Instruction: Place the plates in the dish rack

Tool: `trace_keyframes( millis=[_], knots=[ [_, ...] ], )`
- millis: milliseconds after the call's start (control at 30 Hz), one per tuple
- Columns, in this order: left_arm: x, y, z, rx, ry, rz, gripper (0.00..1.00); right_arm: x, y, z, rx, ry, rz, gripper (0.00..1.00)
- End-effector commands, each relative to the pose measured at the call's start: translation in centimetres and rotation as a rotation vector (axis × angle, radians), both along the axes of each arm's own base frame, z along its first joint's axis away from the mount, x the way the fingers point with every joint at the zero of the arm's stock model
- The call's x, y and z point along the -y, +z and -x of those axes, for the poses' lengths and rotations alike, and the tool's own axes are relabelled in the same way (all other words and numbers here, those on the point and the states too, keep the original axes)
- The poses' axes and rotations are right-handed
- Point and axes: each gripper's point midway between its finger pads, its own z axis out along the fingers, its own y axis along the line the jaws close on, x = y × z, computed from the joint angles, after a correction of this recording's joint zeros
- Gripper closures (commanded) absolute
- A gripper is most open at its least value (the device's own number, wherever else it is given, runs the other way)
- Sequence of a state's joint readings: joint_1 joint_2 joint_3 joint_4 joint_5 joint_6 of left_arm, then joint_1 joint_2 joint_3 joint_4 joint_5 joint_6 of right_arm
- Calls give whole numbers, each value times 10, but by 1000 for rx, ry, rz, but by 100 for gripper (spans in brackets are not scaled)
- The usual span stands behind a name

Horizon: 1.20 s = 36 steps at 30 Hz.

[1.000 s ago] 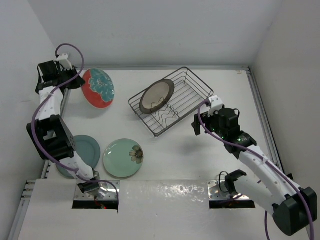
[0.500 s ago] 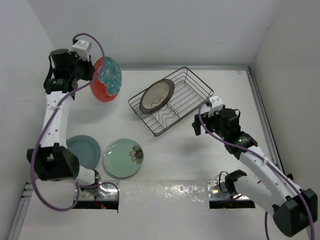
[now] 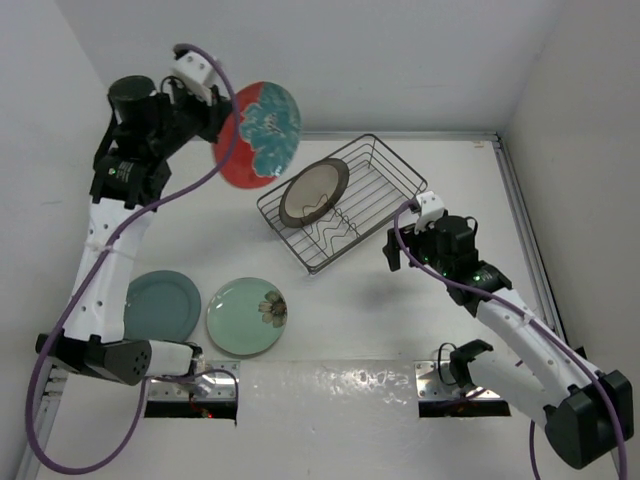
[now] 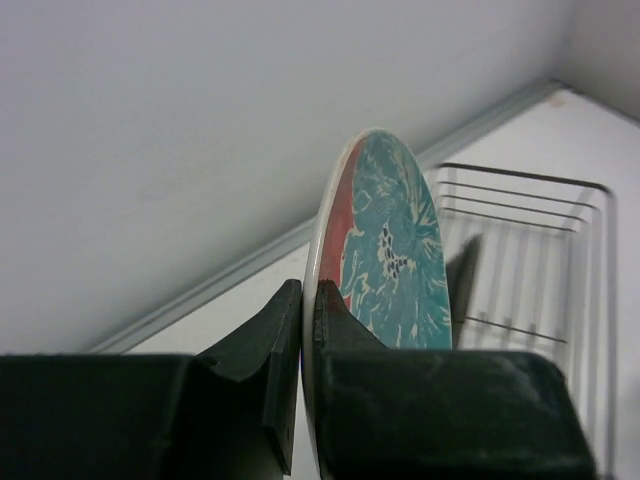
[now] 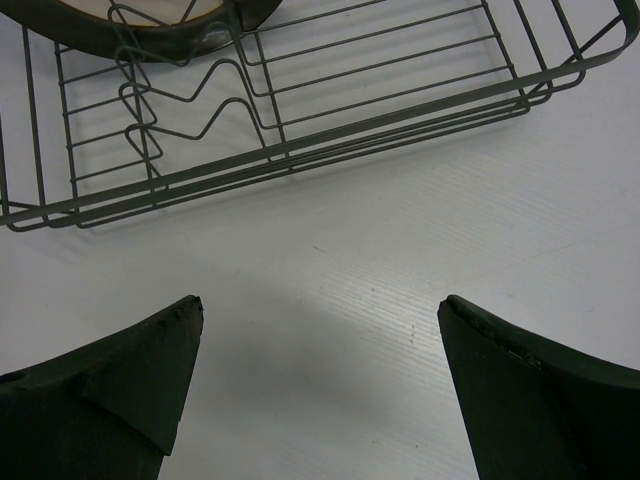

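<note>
My left gripper [image 3: 214,128] is shut on the rim of the red-and-teal plate [image 3: 259,134] and holds it on edge in the air, left of and above the dish rack [image 3: 365,232]. In the left wrist view the fingers [image 4: 340,315] pinch the plate [image 4: 395,260] and the rack shows behind it. The cream plate with the dark rim [image 3: 314,192] leans in the rack's left end. The pale green plate [image 3: 246,316] lies flat at the front left. My right gripper [image 3: 393,251] is open and empty just right of the rack [image 5: 300,150]; the cream plate's rim [image 5: 150,30] shows at the top of its wrist view.
A grey-blue disc [image 3: 160,305] lies left of the green plate by the left arm's base. White walls close the back and both sides. A metal rail [image 3: 525,230] runs along the right edge of the table.
My left gripper has lifted the red-and-teal plate off the table and carried it up and to the right, toward the rack. The right arm has stayed in place.
</note>
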<state>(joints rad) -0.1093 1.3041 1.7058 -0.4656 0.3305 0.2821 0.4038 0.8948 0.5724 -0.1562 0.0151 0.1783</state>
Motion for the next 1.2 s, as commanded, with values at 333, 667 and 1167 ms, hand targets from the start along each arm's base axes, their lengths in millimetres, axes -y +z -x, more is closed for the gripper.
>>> trace_keyframes(
  millis=[333,667,1167],
  knots=[
    [119,21,22,122,-226,-76,100,-9,1,-10,15,0,-35,1],
    [158,-39,-11,36,-260,-201,100,-5,-16,-9,-16,-9,-7,1],
    [186,-87,-36,5,-275,-302,100,6,-23,-3,-17,-29,46,1]
  ],
)
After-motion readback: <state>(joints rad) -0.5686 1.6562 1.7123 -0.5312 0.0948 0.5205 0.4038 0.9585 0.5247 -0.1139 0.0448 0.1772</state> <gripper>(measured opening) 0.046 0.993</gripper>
